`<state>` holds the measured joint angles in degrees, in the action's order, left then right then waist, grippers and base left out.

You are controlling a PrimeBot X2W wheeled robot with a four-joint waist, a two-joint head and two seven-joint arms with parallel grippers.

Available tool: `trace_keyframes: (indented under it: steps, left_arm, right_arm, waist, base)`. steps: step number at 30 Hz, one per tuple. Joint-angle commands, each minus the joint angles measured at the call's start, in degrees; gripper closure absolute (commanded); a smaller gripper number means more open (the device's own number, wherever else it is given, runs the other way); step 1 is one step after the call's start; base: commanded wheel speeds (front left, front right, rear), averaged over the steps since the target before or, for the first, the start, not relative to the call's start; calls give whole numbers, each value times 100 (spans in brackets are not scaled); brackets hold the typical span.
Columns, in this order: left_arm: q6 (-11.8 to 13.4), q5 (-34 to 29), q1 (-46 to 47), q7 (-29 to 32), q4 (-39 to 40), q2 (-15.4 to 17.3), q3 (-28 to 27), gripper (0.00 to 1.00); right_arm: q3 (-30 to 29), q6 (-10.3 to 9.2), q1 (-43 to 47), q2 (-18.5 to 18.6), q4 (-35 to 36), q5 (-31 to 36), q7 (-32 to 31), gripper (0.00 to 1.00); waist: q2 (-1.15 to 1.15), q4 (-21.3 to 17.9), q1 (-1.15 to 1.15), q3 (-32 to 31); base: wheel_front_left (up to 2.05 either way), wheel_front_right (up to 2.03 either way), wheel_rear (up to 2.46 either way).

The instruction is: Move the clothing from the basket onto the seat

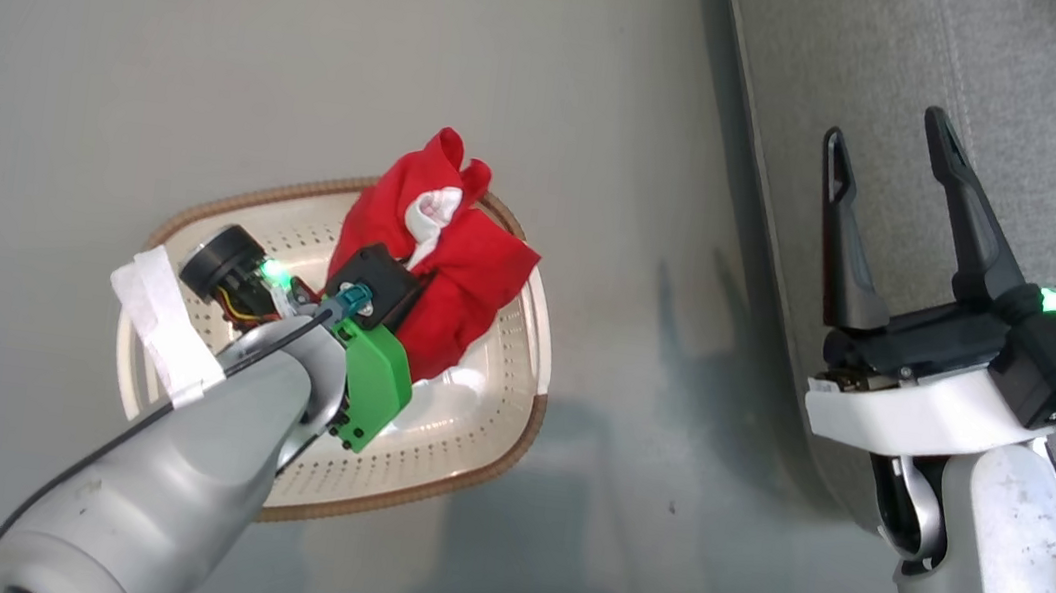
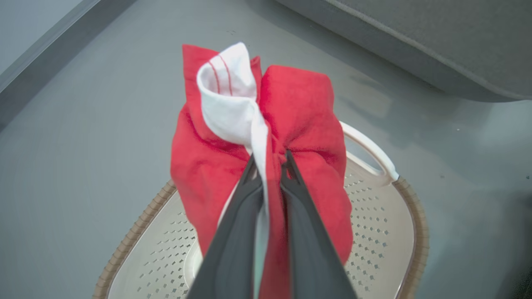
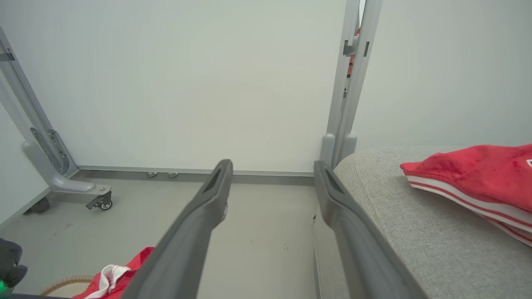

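Left gripper [image 2: 268, 164]: fingers almost closed, pinching a fold of the red garment [image 2: 299, 108] between them.
Red garment: bunched up, with a white strip twisted through its middle. It hangs from the fingers over the basket [image 2: 411, 216]; whether its lower end touches the basket's bottom cannot be told.
Basket: on the grey floor [image 1: 216, 47], near the seat [image 1: 1046, 98] but apart from it.
Right gripper [image 1: 886, 129]: fingers spread wide with nothing between them, over the seat's edge.
Second garment [image 3: 478, 174]: red with white stripes, lying on the seat.
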<state>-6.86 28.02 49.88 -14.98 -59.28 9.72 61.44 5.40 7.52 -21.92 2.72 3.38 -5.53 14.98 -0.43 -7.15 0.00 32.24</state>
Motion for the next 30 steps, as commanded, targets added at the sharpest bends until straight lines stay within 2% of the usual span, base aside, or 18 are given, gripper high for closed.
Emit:
trace_keyframes:
  steps: [1,12,30]
  left_arm:
    - [62,21,-197,-23,163,67,-111,100]
    - [340,-223,-968,-25,1769,269,-1063,100]
    - [314,-611,-1536,-26,3447,136,-2109,100]
  right_arm:
    - [-19,-6,126,18,-37,8,17,0]
    - [-92,-6,625,18,-266,36,17,0]
    - [-146,-6,1286,19,-431,-58,17,0]
  waist:
    - [43,277,0,-535]
    - [43,515,0,-1337]
    - [43,773,0,-2300]
  base:
    - [0,0,0]
    - [0,0,0]
    - [0,0,0]
